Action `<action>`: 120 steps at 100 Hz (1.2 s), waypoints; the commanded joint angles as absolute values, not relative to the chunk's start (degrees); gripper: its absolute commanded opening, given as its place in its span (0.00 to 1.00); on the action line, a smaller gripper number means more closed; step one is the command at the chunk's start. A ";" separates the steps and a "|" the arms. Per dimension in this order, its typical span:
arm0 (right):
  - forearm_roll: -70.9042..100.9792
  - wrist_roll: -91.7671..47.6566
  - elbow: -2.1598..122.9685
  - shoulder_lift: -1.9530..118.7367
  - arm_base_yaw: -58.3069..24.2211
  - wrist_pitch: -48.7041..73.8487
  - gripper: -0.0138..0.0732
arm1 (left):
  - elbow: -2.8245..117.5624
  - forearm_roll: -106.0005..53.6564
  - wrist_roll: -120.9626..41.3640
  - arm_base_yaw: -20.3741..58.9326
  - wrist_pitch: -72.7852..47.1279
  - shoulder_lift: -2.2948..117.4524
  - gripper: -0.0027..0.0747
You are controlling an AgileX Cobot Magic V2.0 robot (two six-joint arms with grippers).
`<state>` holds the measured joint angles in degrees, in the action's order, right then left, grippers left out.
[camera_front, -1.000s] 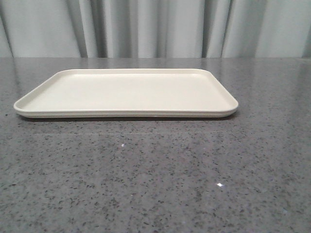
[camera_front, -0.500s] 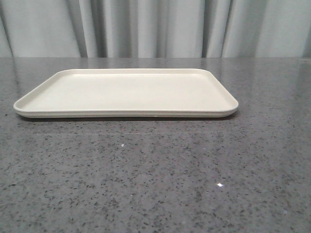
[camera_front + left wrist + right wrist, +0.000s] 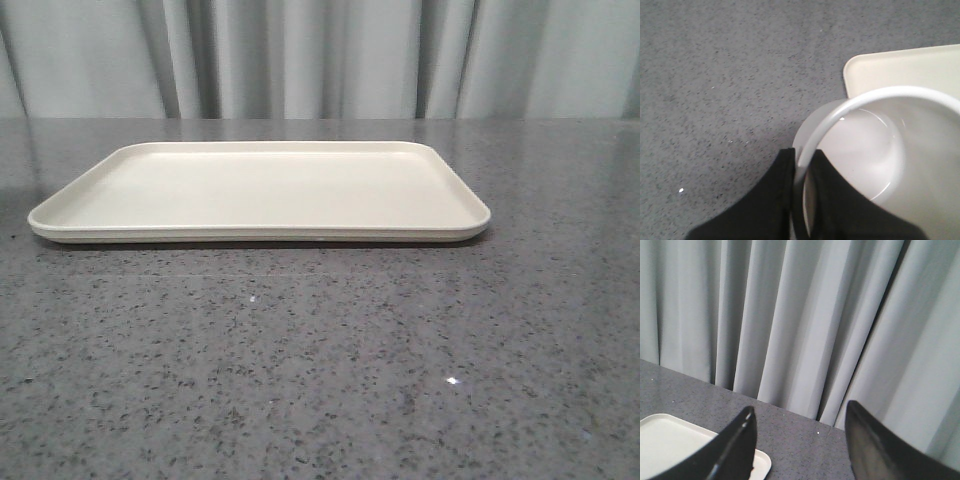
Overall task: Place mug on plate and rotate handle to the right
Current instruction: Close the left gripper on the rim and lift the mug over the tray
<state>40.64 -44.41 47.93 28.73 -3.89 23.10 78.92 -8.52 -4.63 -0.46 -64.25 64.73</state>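
Note:
The cream plate [image 3: 260, 190] lies on the grey table in the front view, with nothing on it; neither gripper nor the mug shows there. In the left wrist view my left gripper [image 3: 802, 162] is shut on the white mug's rim [image 3: 865, 100], one finger inside and one outside the wall. I look down into the mug [image 3: 860, 150], which hangs above the table beside a corner of the plate [image 3: 900, 67]. The handle and the smiley face are hidden. In the right wrist view my right gripper [image 3: 800, 435] is open and empty, held away from the plate [image 3: 670, 440].
The speckled grey table [image 3: 320, 360] stretches in front of the plate. Grey curtains [image 3: 320, 55] hang behind the table's far edge and fill most of the right wrist view [image 3: 805, 315].

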 commanded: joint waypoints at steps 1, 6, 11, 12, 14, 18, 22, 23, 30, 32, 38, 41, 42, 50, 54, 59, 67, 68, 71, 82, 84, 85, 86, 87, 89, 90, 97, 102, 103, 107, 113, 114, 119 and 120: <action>41.34 -44.73 49.55 29.58 -3.67 20.01 0.63 | 83.39 -12.92 -6.03 -0.54 -61.37 66.51 0.01; 41.34 -44.73 49.55 29.58 -3.67 20.01 0.63 | 85.09 -14.35 -6.68 -0.54 -61.75 67.85 0.01; 41.34 -44.73 49.55 29.58 -3.67 20.01 0.63 | 86.71 -16.38 -7.93 -0.41 -61.98 69.09 0.01; 41.34 -44.73 49.55 29.58 -3.67 20.01 0.63 | 87.14 -16.88 -8.06 -0.31 -62.11 69.43 0.01; 41.34 -44.73 49.55 29.58 -3.67 20.01 0.63 | 87.82 -17.27 -8.28 0.00 -62.11 69.90 0.01; 41.34 -44.73 49.55 29.58 -3.67 20.01 0.63 | 88.90 -17.49 -8.87 1.02 -62.11 70.73 0.01; 41.34 -44.73 49.55 29.58 -3.67 20.01 0.63 | 90.15 -17.49 -8.97 2.53 -62.11 71.76 0.01; 41.34 -44.73 49.55 29.58 -3.67 20.01 0.63 | 90.54 -17.49 -8.97 2.81 -62.11 71.95 0.01; 41.34 -44.73 49.55 29.58 -3.67 20.01 0.63 | 92.38 -17.49 -8.97 5.95 -61.90 73.80 0.01; 41.34 -44.73 49.55 29.58 -3.67 20.01 0.63 | 92.69 -17.49 -8.97 6.99 -61.90 74.43 0.01; 41.34 -44.73 49.55 29.58 -3.67 20.01 0.63 | 93.96 -17.49 -8.97 10.23 -61.36 76.25 0.01; 41.34 -44.73 49.55 29.58 -3.67 20.01 0.63 | 94.45 -17.49 -8.97 11.64 -61.10 77.08 0.01; 41.34 -44.73 49.55 29.58 -3.67 20.01 0.63 | 94.68 -17.49 -8.97 11.99 -60.98 77.54 0.01; 41.34 -44.73 49.55 29.58 -3.67 20.01 0.63 | 95.68 -16.59 -8.97 15.87 -60.03 80.02 0.01; 41.34 -44.73 49.55 29.58 -3.67 20.01 0.63 | 96.09 -16.13 -8.97 17.30 -59.58 81.32 0.01; 41.34 -44.73 49.55 29.58 -3.67 20.01 0.63 | 96.09 -15.81 -8.70 19.25 -58.48 82.72 0.01; 41.34 -44.73 49.55 29.58 -3.67 20.01 0.63 | 96.09 -15.58 -8.55 21.22 -56.98 85.05 0.01; 41.34 -44.73 49.55 29.58 -3.67 20.01 0.63 | 96.09 -15.58 -8.55 21.36 -56.84 85.48 0.01; 41.34 -44.73 49.55 29.58 -3.67 20.01 0.63 | 96.09 -15.58 -8.55 22.01 -56.66 86.29 0.01; 41.34 -44.73 49.55 29.58 -3.67 20.01 0.63 | 96.09 -15.58 -8.55 23.31 -56.06 89.42 0.01; 41.34 -44.73 49.55 29.58 -3.67 20.01 0.63 | 96.09 -15.58 -8.55 23.47 -55.73 89.94 0.01; 41.34 -44.73 49.55 29.58 -3.67 20.01 0.63 | 96.09 -15.58 -8.55 23.49 -55.71 90.14 0.01; 41.34 -44.73 49.55 29.58 -3.67 20.01 0.63 | 96.09 -15.58 -8.55 23.49 -55.51 90.33 0.01; 41.34 -44.73 49.55 29.58 -3.67 20.01 0.63 | 96.09 -15.58 -8.55 23.71 -55.39 90.63 0.01; 41.34 -44.73 49.55 29.58 -3.67 20.01 0.63 | 96.09 -15.58 -8.55 23.76 -54.94 91.15 0.01; 41.34 -44.73 49.55 29.58 -3.67 20.07 0.63 | 96.09 -15.58 -8.55 23.88 -54.94 91.34 0.01; 41.34 -44.73 49.55 29.58 -3.67 20.07 0.63 | 96.09 -15.58 -8.55 24.17 -54.39 92.85 0.01; 41.34 -44.73 49.55 29.58 -3.67 20.07 0.63 | 96.09 -15.58 -8.55 24.41 -53.98 93.85 0.01; 41.34 -44.73 49.55 29.58 -3.67 20.07 0.63 | 96.09 -15.58 -8.55 24.41 -53.93 94.13 0.01; 41.34 -44.73 49.55 29.58 -3.67 20.07 0.63 | 96.09 -15.58 -8.55 24.41 -53.63 94.77 0.01; 41.34 -44.73 49.55 29.58 -3.67 20.07 0.63 | 96.09 -15.58 -8.55 24.41 -53.51 95.89 0.01; 41.34 -44.73 49.55 29.58 -3.67 20.07 0.63 | 96.09 -15.58 -8.55 24.41 -53.51 96.03 0.01; 41.34 -44.73 49.55 29.58 -3.67 20.07 0.63 | 96.09 -15.58 -8.55 24.41 -53.51 97.00 0.01; 41.34 -44.73 49.55 29.58 -3.67 20.07 0.63 | 96.09 -15.58 -8.55 24.41 -53.51 97.13 0.01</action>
